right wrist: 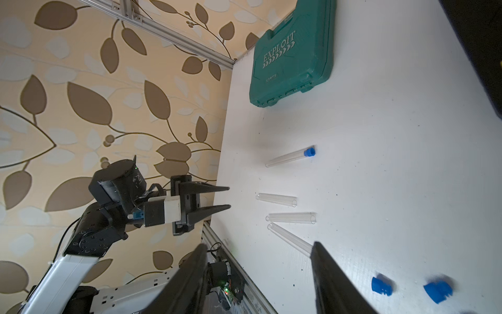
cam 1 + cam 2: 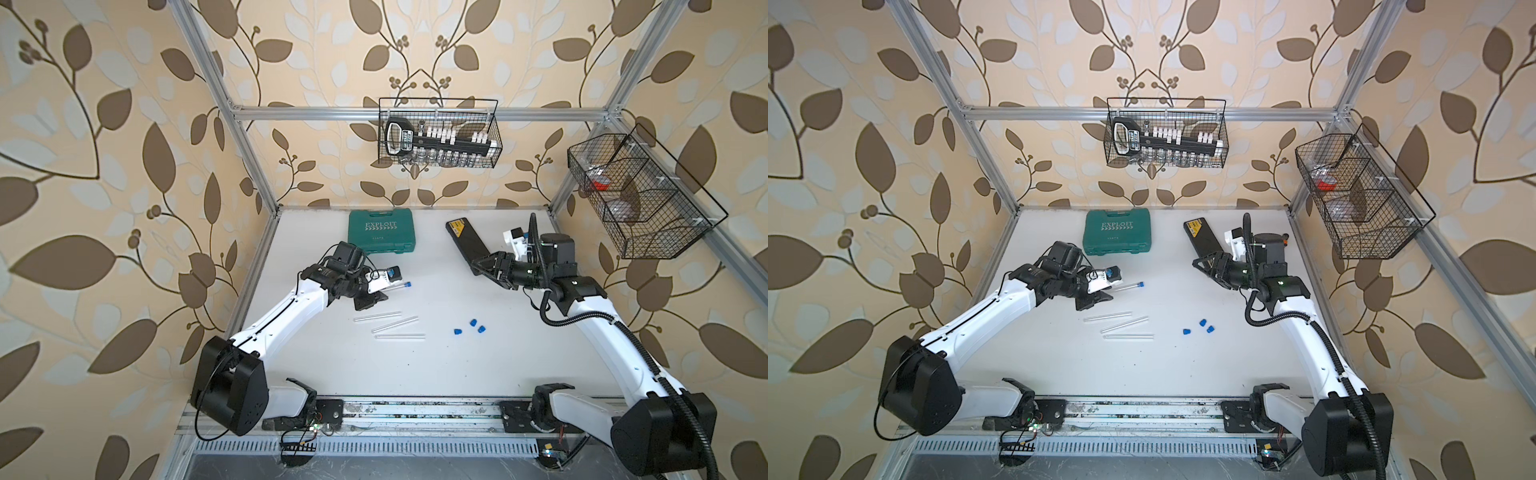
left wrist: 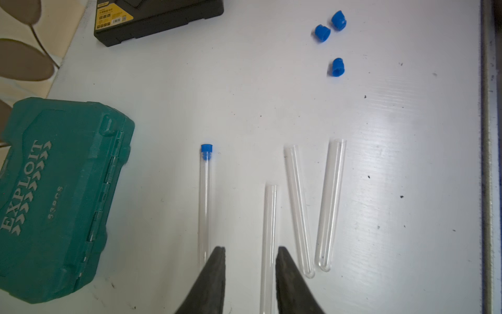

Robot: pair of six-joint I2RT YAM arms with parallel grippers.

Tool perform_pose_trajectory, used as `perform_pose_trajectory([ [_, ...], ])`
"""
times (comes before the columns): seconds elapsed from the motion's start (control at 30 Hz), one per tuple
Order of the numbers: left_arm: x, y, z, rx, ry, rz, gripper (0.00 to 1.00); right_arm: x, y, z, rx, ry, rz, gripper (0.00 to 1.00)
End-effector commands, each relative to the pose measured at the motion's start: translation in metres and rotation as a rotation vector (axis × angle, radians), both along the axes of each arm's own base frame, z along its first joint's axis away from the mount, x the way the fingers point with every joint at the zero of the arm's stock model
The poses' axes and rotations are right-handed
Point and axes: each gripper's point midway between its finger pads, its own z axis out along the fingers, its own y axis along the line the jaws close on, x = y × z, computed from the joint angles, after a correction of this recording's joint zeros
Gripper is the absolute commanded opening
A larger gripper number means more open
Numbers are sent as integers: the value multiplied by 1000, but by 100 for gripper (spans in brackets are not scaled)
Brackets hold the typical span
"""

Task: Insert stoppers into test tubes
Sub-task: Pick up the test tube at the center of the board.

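In both top views your left gripper (image 2: 383,296) hangs low over the white counter (image 2: 457,374), its black jaws parted a little with nothing between them. Just beyond it lies the capped tube (image 2: 395,286), a slender clear test tube with a small bright blue stopper (image 2: 409,284) seated in the end pointing away from the gripper. Closer to the robot's base, three open tubes (image 2: 395,324), equally thin and clear, lie flat, loosely side by side. To their right sit three loose stoppers (image 2: 473,322), stubby blue plastic plugs in a close cluster, well apart from the tubes. Your right gripper (image 2: 1195,262) is raised by the near end of a long black case (image 2: 1200,239). A green plastic case (image 2: 1117,232) marked EXPLOIT rests at the back.

In the left wrist view, one of the open tubes (image 3: 269,231) runs between the dark fingertips (image 3: 220,261). The capped tube (image 3: 205,204) lies just beside one of them.

In the right wrist view, the right gripper (image 1: 259,243) stands wide apart and empty. The left gripper (image 1: 229,197) shows a clear gap and stops short of the tubes' rounded ends. Two loose stoppers (image 1: 381,285) show here.
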Motion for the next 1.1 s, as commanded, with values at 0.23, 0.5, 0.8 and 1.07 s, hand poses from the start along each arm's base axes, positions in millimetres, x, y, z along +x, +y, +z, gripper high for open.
perform_pose_trajectory([
  [0.23,-11,27,-51,213,31,-50,34,-1,-2,8,-43,-74,16,59],
  [0.5,-2,27,-78,313,104,-33,34,-4,0,13,-22,-80,22,59],
  [0.8,-2,25,-95,333,138,-33,35,-6,2,11,-15,-76,40,59],
  [1.07,3,21,-101,344,148,-36,35,-9,3,11,-8,-80,47,60],
])
